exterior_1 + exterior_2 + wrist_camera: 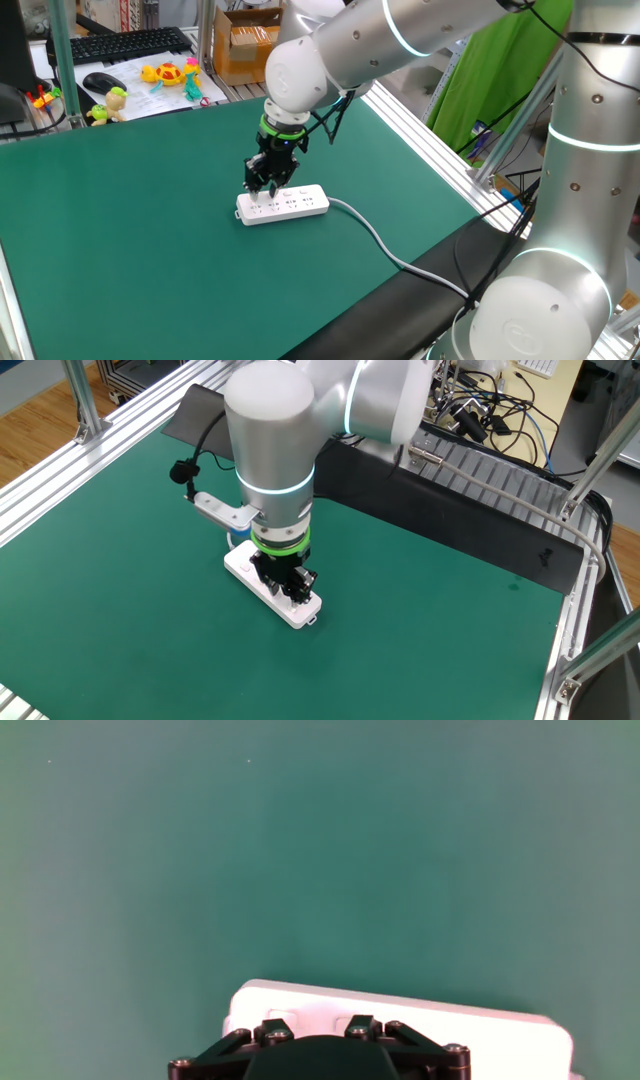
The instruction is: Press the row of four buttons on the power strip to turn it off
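- Power strip (283, 204): a long white bar with rounded corners, lying flat on the green table mat (130, 250), near the middle of the mat. Groups of dark socket holes run along its top face. A pale grey cable (375, 238) leaves its right end in one fixed view and curves across the mat toward the dark table edge.
- Row of four buttons (290, 192): only faint marks along the far long edge of the strip in one fixed view; two buttons show apart to the right of the gripper, and the gripper covers the left part of the row.
- Gripper (266, 187): black, below a green ring on the wrist, pointing straight down over the left end of the strip. Its fingers are partly open; whether the tips touch the strip's top cannot be told.
- One fixed view: shows the strip's whole length, the cable, and clutter beyond the mat, namely a black keyboard (118, 44), a black mouse (103, 81), small coloured toys (172, 74) and a cardboard box (245, 40).
- The other fixed view: the arm's large silver link stands above the gripper, and most of the strip (285, 603) shows around the gripper (285, 589); only a short stretch of the cable shows, at the strip's upper end.
- Hand view: only the black gripper base with its screws at the bottom edge, the white strip's long edge with both rounded ends just beyond it, and bare green mat above; sockets and fingertips do not show.
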Controlling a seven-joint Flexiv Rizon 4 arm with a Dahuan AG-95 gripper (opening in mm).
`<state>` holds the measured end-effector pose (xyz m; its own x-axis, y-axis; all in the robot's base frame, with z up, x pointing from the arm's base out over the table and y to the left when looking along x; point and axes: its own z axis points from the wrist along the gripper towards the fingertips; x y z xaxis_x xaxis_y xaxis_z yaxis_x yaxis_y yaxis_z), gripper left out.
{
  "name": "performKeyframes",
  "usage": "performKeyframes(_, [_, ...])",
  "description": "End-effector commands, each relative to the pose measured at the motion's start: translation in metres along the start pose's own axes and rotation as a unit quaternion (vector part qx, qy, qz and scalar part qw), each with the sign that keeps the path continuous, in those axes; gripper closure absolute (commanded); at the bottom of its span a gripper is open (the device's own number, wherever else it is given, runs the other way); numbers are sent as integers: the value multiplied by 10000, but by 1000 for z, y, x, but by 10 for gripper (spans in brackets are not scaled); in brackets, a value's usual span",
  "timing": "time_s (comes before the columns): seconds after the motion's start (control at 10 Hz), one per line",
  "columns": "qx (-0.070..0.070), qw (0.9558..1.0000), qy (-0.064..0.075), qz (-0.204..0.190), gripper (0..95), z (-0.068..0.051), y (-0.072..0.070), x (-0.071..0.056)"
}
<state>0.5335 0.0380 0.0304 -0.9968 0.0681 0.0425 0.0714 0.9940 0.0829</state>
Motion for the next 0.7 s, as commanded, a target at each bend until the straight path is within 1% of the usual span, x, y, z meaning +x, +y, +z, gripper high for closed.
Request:
performKeyframes(0.1, [21, 10000, 10, 6, 570, 2, 0, 0])
performKeyframes(0.3, [41, 10000, 38, 12, 570, 1, 2, 2])
performKeyframes(0.5, [59, 10000, 17, -5, 570, 5, 3, 0])
performKeyframes(0.6, [82, 10000, 18, -13, 570, 3, 3, 0])
performKeyframes(0.7, [76, 10000, 17, -13, 570, 1, 4, 0])
